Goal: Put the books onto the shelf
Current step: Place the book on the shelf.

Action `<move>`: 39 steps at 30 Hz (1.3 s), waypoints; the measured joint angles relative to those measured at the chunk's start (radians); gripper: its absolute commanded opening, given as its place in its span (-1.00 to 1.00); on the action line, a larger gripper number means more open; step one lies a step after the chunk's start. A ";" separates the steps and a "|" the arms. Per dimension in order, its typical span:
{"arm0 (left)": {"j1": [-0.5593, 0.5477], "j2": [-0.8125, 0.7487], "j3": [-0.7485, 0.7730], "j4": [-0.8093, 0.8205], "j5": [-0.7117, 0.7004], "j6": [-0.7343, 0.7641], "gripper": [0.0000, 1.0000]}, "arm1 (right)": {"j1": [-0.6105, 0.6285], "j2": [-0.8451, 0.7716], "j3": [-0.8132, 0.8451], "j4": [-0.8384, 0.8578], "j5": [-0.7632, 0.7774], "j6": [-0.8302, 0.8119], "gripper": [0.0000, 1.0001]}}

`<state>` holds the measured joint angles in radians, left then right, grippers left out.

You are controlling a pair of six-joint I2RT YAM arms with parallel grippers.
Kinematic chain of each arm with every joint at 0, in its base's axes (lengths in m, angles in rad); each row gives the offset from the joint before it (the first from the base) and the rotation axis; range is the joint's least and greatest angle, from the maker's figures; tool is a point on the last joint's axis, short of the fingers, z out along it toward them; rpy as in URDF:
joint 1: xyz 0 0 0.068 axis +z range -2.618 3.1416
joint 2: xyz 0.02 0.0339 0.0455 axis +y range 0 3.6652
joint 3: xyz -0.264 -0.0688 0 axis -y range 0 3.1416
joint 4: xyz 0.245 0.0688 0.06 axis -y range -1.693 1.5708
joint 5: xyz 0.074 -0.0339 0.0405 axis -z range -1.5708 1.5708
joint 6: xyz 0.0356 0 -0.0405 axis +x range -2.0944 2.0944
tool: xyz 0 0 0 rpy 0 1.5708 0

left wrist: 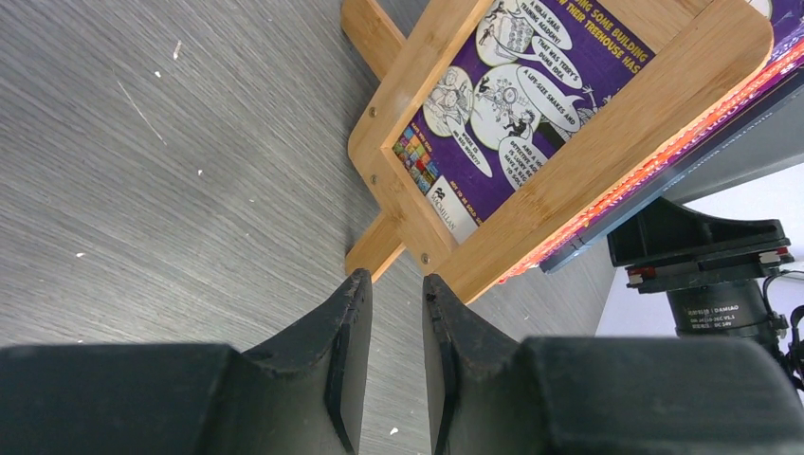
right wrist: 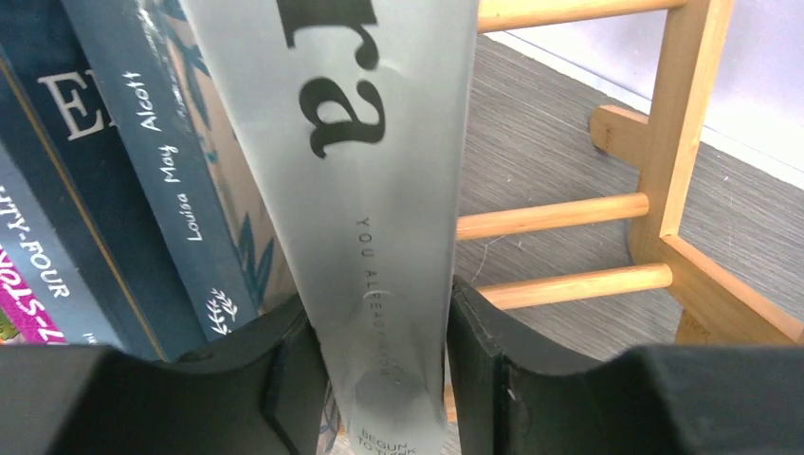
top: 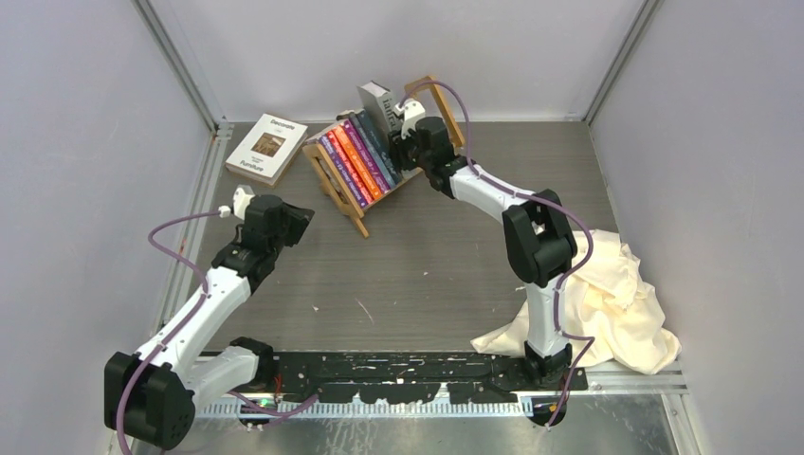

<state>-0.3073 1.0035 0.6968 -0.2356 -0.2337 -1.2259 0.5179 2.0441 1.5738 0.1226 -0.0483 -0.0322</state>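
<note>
Bright, even light falls from above, and shadows on the table are soft and faint. The overhead view is sharp. In the right wrist view, the grey book carries pale sheen and its small lettering is washed out.

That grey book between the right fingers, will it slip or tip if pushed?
Probably slippery: the grey book looks glossy. Likely stiff, unbent between the right fingers. May tip: it tilts toward the blue book, bare shelf rods opposite.

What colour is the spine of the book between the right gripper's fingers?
The book has a light grey spine with black lettering; clearest in right wrist view.
</note>
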 measured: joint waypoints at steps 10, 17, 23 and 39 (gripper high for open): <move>0.000 0.000 0.000 0.000 0.000 -0.004 -0.48 | 0.010 -0.046 -0.015 -0.003 0.007 -0.005 0.21; 0.000 0.000 0.000 -0.002 0.000 -0.012 -0.48 | 0.010 -0.104 -0.016 -0.003 0.011 -0.015 0.23; 0.000 -0.007 0.000 -0.011 -0.003 -0.028 -0.44 | 0.010 -0.127 -0.016 -0.008 0.014 -0.019 0.25; 0.020 -0.002 0.013 -0.045 -0.178 -0.182 0.21 | 0.010 -0.283 -0.005 -0.105 0.022 0.008 0.33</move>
<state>-0.2874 1.0016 0.7097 -0.2810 -0.4114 -1.4075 0.5282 1.7607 1.5692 0.0174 -0.0261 -0.0242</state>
